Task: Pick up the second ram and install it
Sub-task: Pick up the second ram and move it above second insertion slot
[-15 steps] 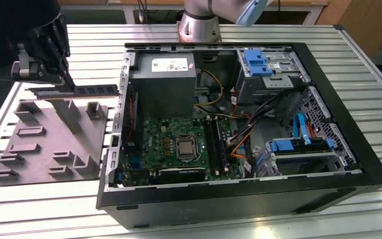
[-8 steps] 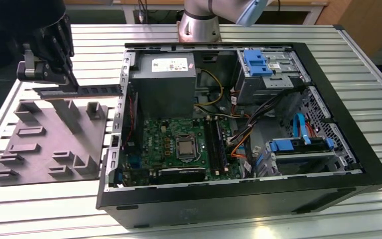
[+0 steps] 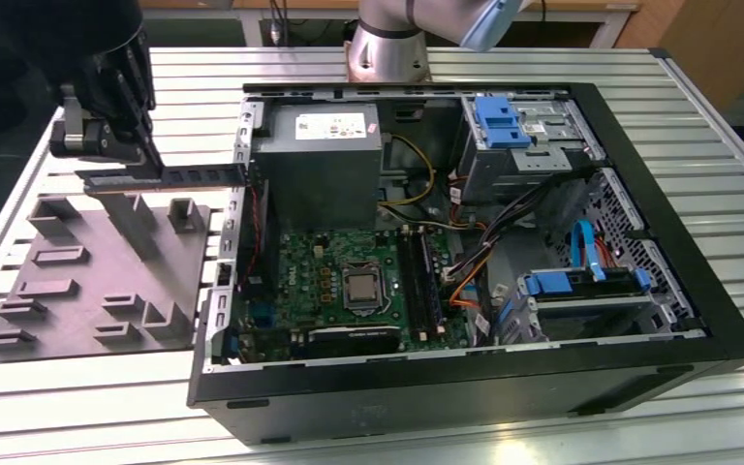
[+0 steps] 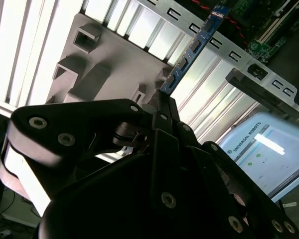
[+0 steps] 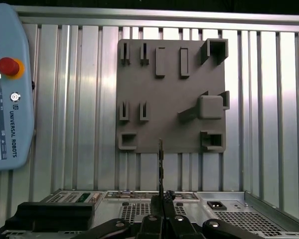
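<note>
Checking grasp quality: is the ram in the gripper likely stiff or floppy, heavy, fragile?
Probably stiff: the second ram juts straight from the gripper without sagging. Likely light, being so thin edge-on in the first wrist view. Held near its middle, it might pivot if bumped.

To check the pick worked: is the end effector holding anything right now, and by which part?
Yes. The end effector is shut on the second ram, gripping it near its middle; the stick juts out on both sides.

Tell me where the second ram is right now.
The second ram is clamped in the hand at the exterior view's left, held level above the grey holder tray, one end near the computer case.
</note>
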You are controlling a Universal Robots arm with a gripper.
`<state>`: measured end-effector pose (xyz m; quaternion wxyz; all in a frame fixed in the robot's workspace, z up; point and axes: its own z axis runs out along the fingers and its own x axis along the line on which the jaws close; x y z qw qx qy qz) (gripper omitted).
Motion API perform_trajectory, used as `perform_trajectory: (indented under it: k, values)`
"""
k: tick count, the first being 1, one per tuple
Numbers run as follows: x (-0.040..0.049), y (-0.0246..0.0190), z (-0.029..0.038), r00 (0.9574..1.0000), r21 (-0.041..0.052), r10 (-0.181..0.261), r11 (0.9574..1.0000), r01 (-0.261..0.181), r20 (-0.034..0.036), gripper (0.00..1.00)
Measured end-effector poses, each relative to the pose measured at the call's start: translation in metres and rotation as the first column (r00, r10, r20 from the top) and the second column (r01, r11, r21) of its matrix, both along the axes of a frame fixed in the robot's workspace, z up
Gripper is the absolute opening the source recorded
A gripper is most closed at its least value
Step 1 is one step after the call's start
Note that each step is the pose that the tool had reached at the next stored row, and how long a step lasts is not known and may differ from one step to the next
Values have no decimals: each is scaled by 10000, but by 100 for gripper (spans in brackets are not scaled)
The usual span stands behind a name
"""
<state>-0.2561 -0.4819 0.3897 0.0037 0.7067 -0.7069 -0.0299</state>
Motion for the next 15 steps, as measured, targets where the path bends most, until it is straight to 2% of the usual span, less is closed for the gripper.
perform_trajectory:
  k: [15]
  values:
    - [156,0,0,10000,0,0,10000,0,0,12]
